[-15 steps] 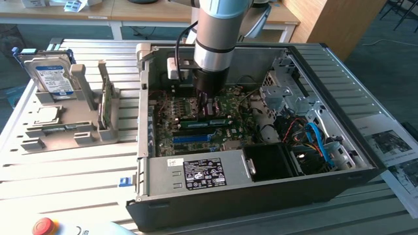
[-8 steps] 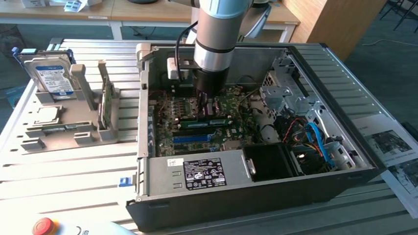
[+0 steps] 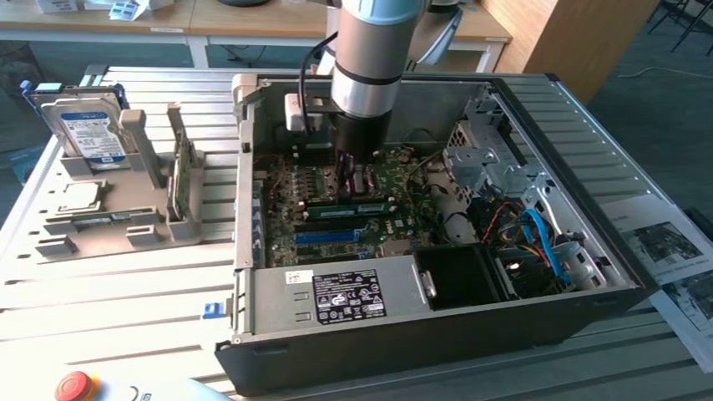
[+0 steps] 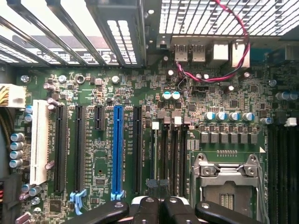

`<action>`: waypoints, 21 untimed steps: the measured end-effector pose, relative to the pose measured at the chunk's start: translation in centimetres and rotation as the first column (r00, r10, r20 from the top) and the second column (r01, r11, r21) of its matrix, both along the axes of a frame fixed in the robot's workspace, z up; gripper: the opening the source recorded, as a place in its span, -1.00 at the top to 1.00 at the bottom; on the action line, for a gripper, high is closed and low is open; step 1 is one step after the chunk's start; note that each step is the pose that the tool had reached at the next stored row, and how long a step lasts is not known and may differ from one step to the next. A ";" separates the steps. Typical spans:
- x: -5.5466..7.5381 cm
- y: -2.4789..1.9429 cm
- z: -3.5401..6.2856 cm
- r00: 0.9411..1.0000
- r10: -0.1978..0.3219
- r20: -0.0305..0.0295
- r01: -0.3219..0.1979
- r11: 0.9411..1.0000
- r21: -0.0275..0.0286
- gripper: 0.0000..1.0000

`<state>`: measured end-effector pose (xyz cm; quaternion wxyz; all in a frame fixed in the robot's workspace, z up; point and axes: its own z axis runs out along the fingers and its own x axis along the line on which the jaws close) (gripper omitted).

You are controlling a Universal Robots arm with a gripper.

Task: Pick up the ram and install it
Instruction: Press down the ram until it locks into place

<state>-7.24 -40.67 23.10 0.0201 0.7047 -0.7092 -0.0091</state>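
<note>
Arm [image 3: 368, 58]: reaching straight down into the open computer case [image 3: 446, 334], hanging over the far half of the green board [image 3: 385, 188].
Gripper [image 3: 356, 180]: hovering low over the board's black memory slots; in the wrist view, fingers [image 4: 145, 210] pressing together with no gap between them [image 4: 156, 205].
Ram [image 3: 351, 206]: lying along the memory slots just under the gripper, inside the case; in the wrist view showing edge-on as a thin line [image 4: 154, 154] running away from the fingertips, beside the white slot clip [image 4: 155, 125].
Grip: not possible to tell whether the fingers are pinching the ram or only sitting over it.
Blue slot [image 4: 117, 149]: running parallel to the ram, towards the near side in the exterior view [image 3: 329, 236].
Processor socket [image 4: 226, 177]: sitting just beside the memory slots, metal frame closed.
Grey stand [image 3: 112, 225]: sitting outside the case on the exterior view's left, holding a hard drive [image 3: 83, 125] upright, a green stick [image 3: 179, 180] standing on edge, and a square silver chip [image 3: 78, 196] lying flat.
Red button [image 3: 76, 386]: sitting at the near edge on the exterior view's left.
</note>
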 end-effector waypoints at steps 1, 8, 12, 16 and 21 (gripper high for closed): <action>0.0 0.00 0.16 1.000 0.000 0.000 0.000 1.000 0.000 0.79; 0.0 0.00 1.39 1.000 0.000 -0.002 0.000 1.000 0.000 0.79; 0.0 0.00 2.28 1.000 0.000 -0.004 0.000 1.000 0.000 0.79; 0.0 0.00 3.17 1.000 0.000 -0.007 0.000 1.000 0.000 0.79; 0.0 0.00 6.04 1.000 0.000 -0.011 0.000 1.000 0.000 0.79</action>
